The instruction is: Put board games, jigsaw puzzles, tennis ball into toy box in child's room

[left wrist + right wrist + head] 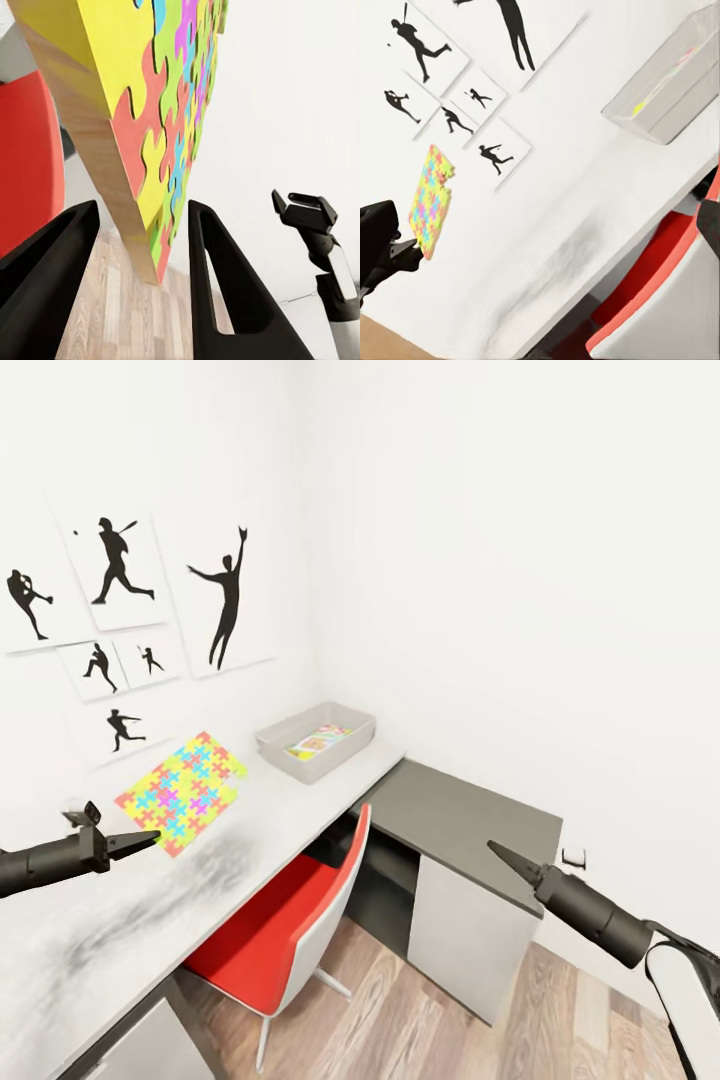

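The left claw (pixel 150 838) pinches the puzzle (pixel 183 792) by its near corner, long side stretching away toward the toy box (pixel 316 739), which holds a colorful game (pixel 318 741). Right claw's (pixel 497 853) tips look wide apart, empty.

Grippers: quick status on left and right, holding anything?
Left gripper: shut on the jigsaw puzzle, gripping its edge, lifted off the table.
Right gripper: fingers wide apart, open, holding nothing.
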Controlling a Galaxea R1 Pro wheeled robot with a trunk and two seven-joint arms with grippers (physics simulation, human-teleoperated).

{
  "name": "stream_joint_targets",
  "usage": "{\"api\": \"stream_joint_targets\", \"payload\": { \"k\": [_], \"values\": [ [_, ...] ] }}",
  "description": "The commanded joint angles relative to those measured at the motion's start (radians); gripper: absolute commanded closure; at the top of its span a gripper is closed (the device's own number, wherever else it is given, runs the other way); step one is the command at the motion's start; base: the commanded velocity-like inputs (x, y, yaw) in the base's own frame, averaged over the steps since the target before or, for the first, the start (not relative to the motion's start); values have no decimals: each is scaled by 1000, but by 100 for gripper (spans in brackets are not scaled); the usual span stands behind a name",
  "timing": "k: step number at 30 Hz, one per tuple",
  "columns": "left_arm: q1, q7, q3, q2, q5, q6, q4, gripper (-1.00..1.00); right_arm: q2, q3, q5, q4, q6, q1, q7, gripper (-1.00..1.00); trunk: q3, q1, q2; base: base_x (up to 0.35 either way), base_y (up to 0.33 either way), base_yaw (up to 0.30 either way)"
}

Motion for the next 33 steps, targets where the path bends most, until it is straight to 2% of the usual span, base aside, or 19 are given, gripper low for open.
{"api": "stream_joint_targets", "payload": {
  "k": [1, 3, 6, 18, 33],
  "values": [
    [-1, -4, 0, 0, 0, 10, 0, 100, 0, 9, -2, 0, -12, -1, 0, -100, -1, 1, -2, 320, -38, 105],
    [-1, -4, 0, 0, 0, 10, 0, 100, -1, 30, -2, 0, -32, -1, -1, -100, 2, 1, -2, 314, -71, 134],
    [-1, -4, 0, 0, 0, 10, 0, 100, 0, 38, -2, 0, -41, -1, -2, -100, 6, 1, -2, 279, -151, 163],
    [-1, -4, -1, -1, -1, 9, 0, 100, -1, 41, -2, 0, -42, -1, -1, -100, 24, 1, -2, 247, -202, 183],
    [-1, -4, -2, -2, -1, 8, 0, 100, 1, 43, 11, 0, -42, -1, -3, -100, 36, 1, -2, 178, -126, 243]
  ]
}}
